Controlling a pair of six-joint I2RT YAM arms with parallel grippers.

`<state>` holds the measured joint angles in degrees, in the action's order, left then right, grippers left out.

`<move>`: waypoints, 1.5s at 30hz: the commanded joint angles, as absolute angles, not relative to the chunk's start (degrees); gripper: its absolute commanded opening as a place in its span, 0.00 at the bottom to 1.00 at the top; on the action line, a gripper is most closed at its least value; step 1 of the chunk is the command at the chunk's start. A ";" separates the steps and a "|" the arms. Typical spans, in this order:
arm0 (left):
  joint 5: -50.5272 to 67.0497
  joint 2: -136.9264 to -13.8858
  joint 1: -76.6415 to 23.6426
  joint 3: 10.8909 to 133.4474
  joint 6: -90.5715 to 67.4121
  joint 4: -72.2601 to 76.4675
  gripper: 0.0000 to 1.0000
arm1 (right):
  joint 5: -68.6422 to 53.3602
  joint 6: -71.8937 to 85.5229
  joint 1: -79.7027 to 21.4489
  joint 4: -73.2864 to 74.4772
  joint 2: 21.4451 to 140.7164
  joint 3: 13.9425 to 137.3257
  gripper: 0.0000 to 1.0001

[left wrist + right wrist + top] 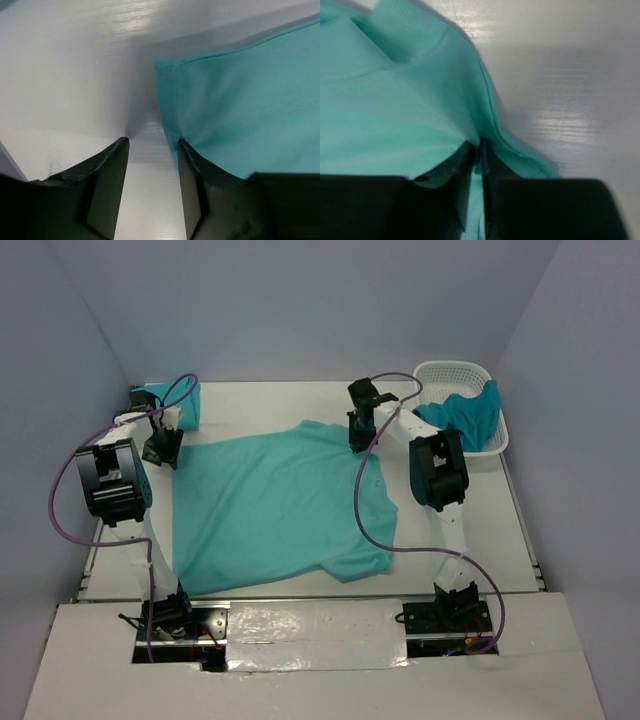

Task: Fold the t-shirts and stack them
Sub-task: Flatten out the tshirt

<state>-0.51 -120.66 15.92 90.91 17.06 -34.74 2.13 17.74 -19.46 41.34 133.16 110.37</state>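
T-shirt [270, 505] edge seems pinched in the right tool [476, 145]; left tool [153, 141], fingers apart, should grab its corner before lifting.

The two arms are built alike, with slim white links joined by bulky black joint housings. The left arm [150, 545] has its largest black housing [112, 480] midway along, and the right arm [455, 530] has a matching block [438, 470]. A thin purple-grey cable [58, 505] hangs in a loose loop beside the left arm, and a second cable [362, 520] runs beside the right. Each arm rises from a black mount [165, 615], with thin red wires [470, 645] showing at the right one. The left gripper [162, 447] and right gripper [358, 435] are black. Up close their fingers [117, 165] are flat, matte, tapering wedges with scuffed greyish edges
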 commanded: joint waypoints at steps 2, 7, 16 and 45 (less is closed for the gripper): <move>8.94 -123.40 15.47 87.99 16.61 -33.93 0.46 | 0.62 19.86 -19.42 37.73 124.39 91.75 0.06; 17.22 -122.35 13.28 83.86 17.40 -35.59 0.00 | -3.24 20.39 -21.09 31.73 108.48 69.11 0.00; 9.41 -114.71 9.94 75.42 26.35 -37.54 0.00 | -5.80 15.74 -23.47 37.09 87.66 58.52 0.68; 3.25 -117.07 7.65 79.89 27.51 -35.86 0.00 | -7.12 5.80 -24.61 32.70 116.29 87.63 0.59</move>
<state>4.54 -114.17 7.44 80.66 26.98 -33.65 -7.81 6.83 -24.82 34.85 121.05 90.24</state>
